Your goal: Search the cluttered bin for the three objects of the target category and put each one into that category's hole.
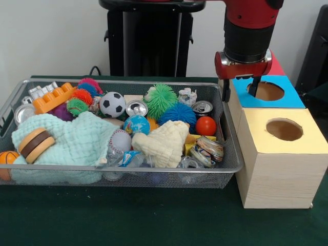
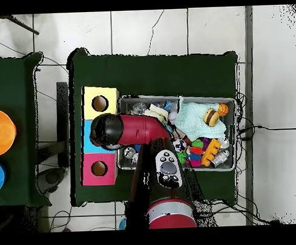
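Note:
The bin (image 1: 128, 169) is a silver wire-mesh basket on the green table, full of clutter. In it are a soccer ball (image 1: 113, 104), a globe ball (image 1: 136, 124), a baseball (image 1: 121, 141), a red ball (image 1: 206, 126) and a small basketball (image 1: 7, 158). My gripper (image 1: 240, 89) hangs to the right of the bin, just above the round hole of the blue-topped box (image 1: 266, 91). Its fingers are apart and hold nothing. In the overhead view the arm's end (image 2: 105, 130) covers the blue box and hides the gripper.
A yellow-topped box (image 1: 284, 130) with a hole stands nearest the camera, and a red-topped box (image 1: 275, 66) stands behind the blue one. The bin also holds several cans (image 1: 137, 107), spiky balls (image 1: 161, 100), a mint cloth (image 1: 77, 141), a cream cloth (image 1: 164, 143) and an orange block (image 1: 54, 98).

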You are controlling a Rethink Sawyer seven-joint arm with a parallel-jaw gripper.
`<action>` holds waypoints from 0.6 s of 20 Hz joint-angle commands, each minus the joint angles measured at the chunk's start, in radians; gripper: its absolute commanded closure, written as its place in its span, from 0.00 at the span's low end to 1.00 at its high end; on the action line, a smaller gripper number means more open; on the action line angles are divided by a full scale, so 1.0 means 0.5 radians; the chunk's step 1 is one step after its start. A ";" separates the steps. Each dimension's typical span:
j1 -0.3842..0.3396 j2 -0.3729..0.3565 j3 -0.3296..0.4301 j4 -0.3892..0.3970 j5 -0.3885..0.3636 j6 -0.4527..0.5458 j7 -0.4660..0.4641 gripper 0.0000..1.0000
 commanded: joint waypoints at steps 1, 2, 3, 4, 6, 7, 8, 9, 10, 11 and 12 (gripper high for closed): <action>-0.106 -0.039 -0.029 -0.345 -0.054 0.051 0.201 0.00; -0.107 -0.052 -0.028 -0.327 -0.054 0.056 0.200 0.00; -0.105 -0.058 -0.026 -0.330 -0.054 0.078 0.199 0.00; -0.098 -0.058 -0.029 -0.346 -0.056 0.103 0.202 0.00; -0.095 -0.064 -0.025 -0.349 -0.059 0.120 0.198 0.00; -0.094 -0.069 -0.022 -0.345 -0.064 0.108 0.191 0.00; -0.089 -0.075 -0.022 -0.344 -0.067 0.105 0.192 0.00; -0.084 -0.080 -0.023 -0.343 -0.065 0.117 0.199 0.00; -0.080 -0.084 -0.025 -0.343 -0.064 0.121 0.204 0.00; -0.078 -0.089 -0.022 -0.338 -0.060 0.124 0.207 0.00; -0.074 -0.090 -0.022 -0.339 -0.060 0.130 0.210 0.00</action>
